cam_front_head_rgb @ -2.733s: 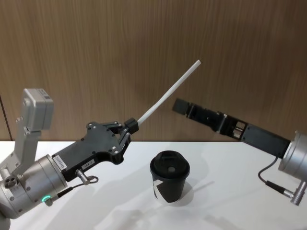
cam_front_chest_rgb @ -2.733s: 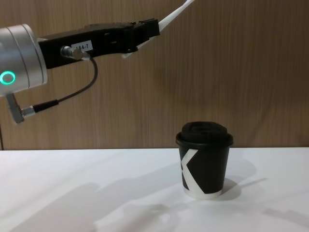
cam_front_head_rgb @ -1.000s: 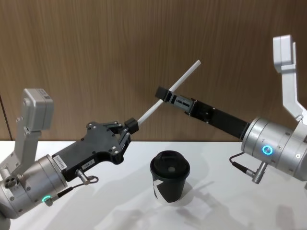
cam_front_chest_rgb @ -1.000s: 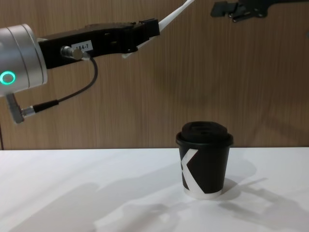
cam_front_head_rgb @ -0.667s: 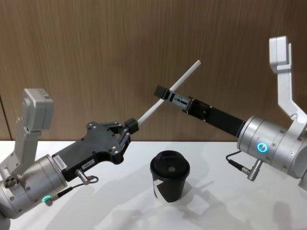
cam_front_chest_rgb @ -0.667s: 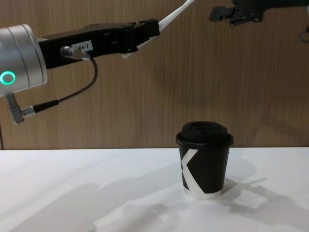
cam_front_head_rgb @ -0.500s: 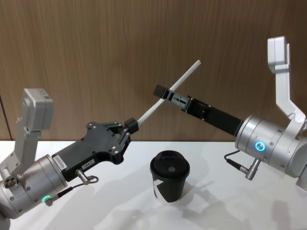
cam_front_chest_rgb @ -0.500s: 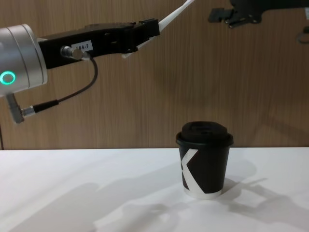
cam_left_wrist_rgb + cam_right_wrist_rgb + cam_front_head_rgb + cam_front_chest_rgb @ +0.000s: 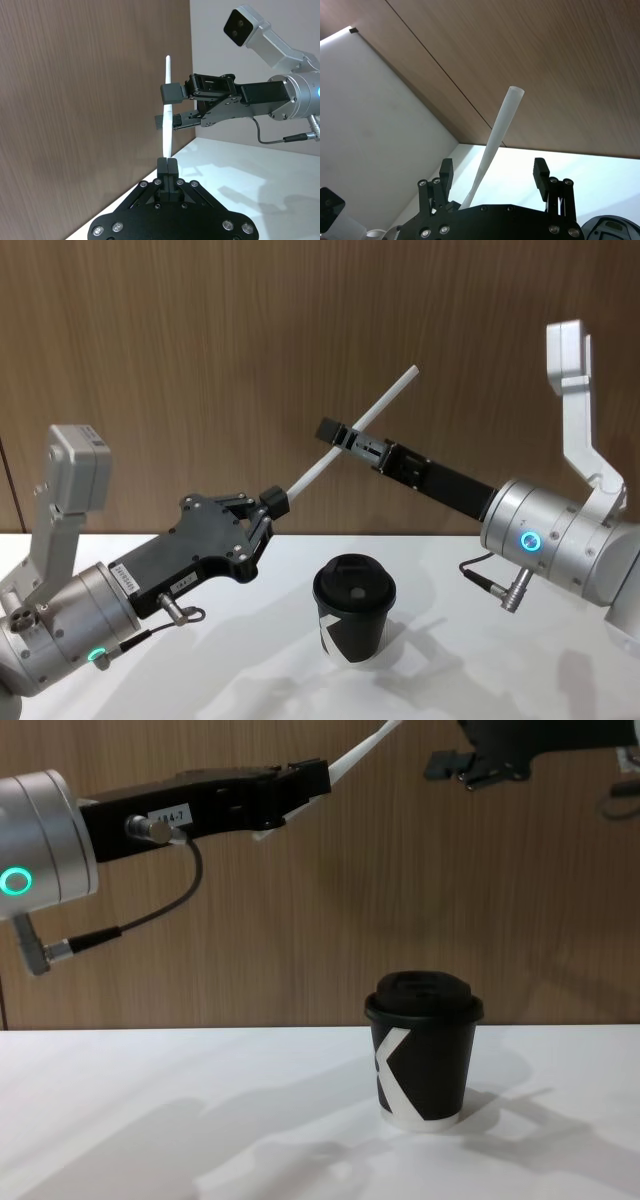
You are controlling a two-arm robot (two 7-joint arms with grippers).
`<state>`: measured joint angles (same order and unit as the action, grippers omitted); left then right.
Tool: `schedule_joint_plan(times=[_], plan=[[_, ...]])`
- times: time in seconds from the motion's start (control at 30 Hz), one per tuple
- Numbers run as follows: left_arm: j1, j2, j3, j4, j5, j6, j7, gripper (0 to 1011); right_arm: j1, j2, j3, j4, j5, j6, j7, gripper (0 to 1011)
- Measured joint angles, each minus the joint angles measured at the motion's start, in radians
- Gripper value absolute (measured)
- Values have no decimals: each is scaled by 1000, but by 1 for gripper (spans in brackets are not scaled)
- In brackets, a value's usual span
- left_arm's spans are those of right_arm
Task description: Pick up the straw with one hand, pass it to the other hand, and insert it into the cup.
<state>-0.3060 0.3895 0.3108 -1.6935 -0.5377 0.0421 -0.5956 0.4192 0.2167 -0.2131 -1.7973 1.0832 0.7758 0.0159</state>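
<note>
The straw is held by its lower end in the left claw, whose fingers are closed tight on it. It is raised well above the surface, slanting up and to the right. The right claw is seen reaching in from the right at about mid-length of the straw, its fingers spread wide, one on each side of the straw. No finger can be seen to touch it, and in the right wrist view the straw is shown passing nearer one finger than the other.

The cup is stood upright on the surface with its lid on, almost directly below the right claw's tips and well apart from both claws. Bare white surface is left open around the cup to the left, the right and the near side. Beyond the far edge of the surface the scene is closed off by a wood-panelled wall, against which the straw's upper end is seen.
</note>
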Motion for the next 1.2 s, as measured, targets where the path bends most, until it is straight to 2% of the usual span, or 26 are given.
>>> schedule_joint_plan(times=[0.27,0.5,0.57,0.6,0.7,0.73,0.77,0.83,1.07,1.2], plan=[[0,0,0,0,0,0,0,1,0,3,-3,0,3,-2,-1,1001],[0,0,0,0,0,0,0,0,0,7,-4,-3,6,-5,-1,883],[0,0,0,0,0,0,0,0,0,8,-4,-3,6,-5,-1,791],[0,0,0,0,0,0,0,0,0,8,-4,-3,6,-5,-1,791],[0,0,0,0,0,0,0,0,0,9,-5,-4,7,-6,-1,702],[0,0,0,0,0,0,0,0,0,9,-5,-4,7,-6,-1,635],[0,0,0,0,0,0,0,0,0,9,-5,-4,7,-6,-1,635],[0,0,0,0,0,0,0,0,0,10,-5,-4,7,-7,0,535],[0,0,0,0,0,0,0,1,-1,10,-5,-5,8,-7,0,356],[0,0,0,0,0,0,0,0,-1,10,-5,-6,8,-8,1,196]])
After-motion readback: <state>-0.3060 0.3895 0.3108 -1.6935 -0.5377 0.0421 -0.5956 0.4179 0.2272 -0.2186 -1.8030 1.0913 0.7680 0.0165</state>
